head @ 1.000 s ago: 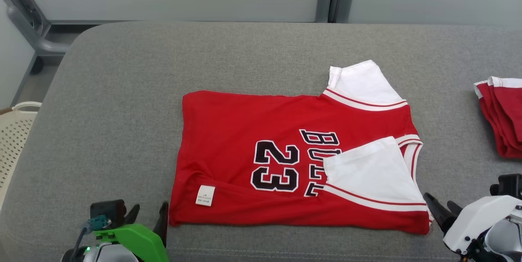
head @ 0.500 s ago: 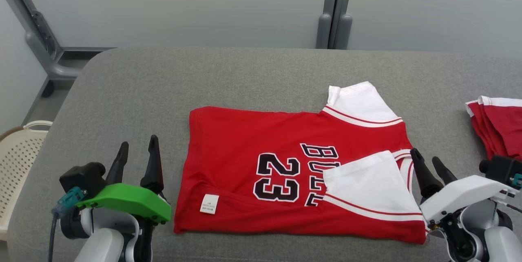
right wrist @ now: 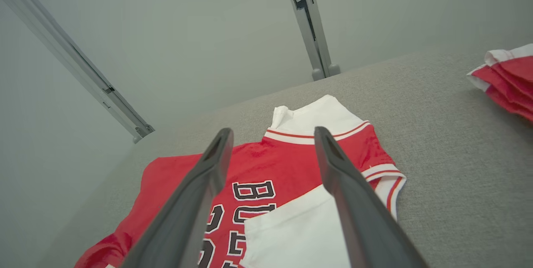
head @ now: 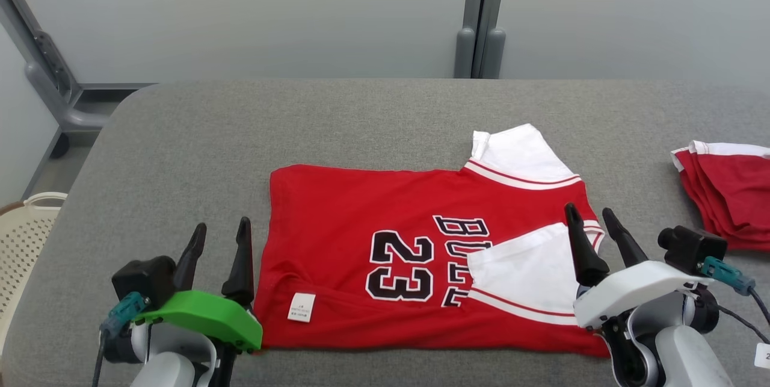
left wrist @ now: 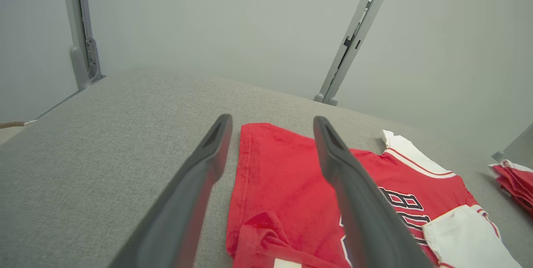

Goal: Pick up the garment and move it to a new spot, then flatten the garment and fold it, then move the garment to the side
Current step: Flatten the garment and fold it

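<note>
The garment, a red jersey numbered 23, lies spread on the grey padded table, centre to right of centre and close to the robot's edge. Its near long edge is turned up over the body, exposing a white label. One white sleeve is folded across the chest and covers part of the black lettering (only "BU" of the top line reads clearly). The other sleeve projects from the far edge. The left gripper stands at the lower left, just beside the hem end, fingers pointing away from the robot, jaws spread apart and empty. Its inner finger does not touch the hem. The right gripper stands at the collar end, likewise parted with nothing between its fingers. Its fingers and pale wrist housing hide the jersey's near right corner. In both wrist views the fingers appear raised off the cloth. A stack of folded red garments sits at the right, cut off by the frame. A pale basket shows partly beyond the table's left end.
</note>
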{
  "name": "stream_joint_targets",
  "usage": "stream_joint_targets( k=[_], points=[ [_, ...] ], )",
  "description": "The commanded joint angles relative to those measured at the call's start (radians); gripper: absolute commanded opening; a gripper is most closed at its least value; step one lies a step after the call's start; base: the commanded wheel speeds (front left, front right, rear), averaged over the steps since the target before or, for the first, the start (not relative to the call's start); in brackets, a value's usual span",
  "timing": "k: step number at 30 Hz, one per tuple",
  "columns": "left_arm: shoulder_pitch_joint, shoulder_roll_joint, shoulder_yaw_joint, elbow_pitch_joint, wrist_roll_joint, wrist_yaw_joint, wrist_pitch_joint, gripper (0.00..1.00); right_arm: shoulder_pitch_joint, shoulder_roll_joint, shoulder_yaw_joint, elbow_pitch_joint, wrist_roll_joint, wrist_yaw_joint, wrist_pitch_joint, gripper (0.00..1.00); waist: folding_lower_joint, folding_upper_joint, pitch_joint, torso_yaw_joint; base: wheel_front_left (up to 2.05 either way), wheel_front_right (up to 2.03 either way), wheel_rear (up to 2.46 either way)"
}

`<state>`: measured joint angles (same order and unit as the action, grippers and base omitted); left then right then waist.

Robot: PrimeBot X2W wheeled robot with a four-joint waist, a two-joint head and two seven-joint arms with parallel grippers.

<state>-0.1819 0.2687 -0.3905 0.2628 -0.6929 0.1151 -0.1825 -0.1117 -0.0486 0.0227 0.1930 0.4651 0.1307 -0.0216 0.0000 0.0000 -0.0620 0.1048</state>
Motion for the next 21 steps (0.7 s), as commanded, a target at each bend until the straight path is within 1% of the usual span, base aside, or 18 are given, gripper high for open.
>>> stream_joint_targets(
  k=[1,4,9,18,21],
  points=[
    [0.011,0.013,0.001,0.002,0.010,0.008,-0.006,1.00,0.003,-0.004,0.000,0.004,-0.013,0.000,-0.012,1.00,0.0000,0.0000,-0.002,-0.002,0.00,0.00,0.00],
    [0.043,0.025,-0.006,-0.008,0.028,0.028,-0.008,1.00,0.019,-0.004,-0.019,0.012,-0.071,0.000,-0.037,1.00,0.0000,0.0000,-0.006,-0.007,0.00,0.00,0.00],
    [0.093,0.042,-0.013,-0.038,0.039,0.055,0.002,1.00,0.036,-0.003,-0.055,0.011,-0.147,0.000,-0.040,1.00,0.0000,0.0000,-0.010,-0.013,0.00,0.00,0.00],
    [0.131,0.053,-0.021,-0.063,0.033,0.072,0.020,1.00,0.044,-0.004,-0.065,0.004,-0.168,0.000,-0.032,1.00,0.0000,0.0000,-0.005,-0.021,0.00,0.00,0.00],
    [0.130,0.050,-0.020,-0.071,0.020,0.063,0.026,1.00,0.043,-0.004,-0.069,0.000,-0.166,0.000,-0.029,1.00,0.0000,0.0000,-0.003,-0.021,0.00,0.00,0.00]
  ],
)
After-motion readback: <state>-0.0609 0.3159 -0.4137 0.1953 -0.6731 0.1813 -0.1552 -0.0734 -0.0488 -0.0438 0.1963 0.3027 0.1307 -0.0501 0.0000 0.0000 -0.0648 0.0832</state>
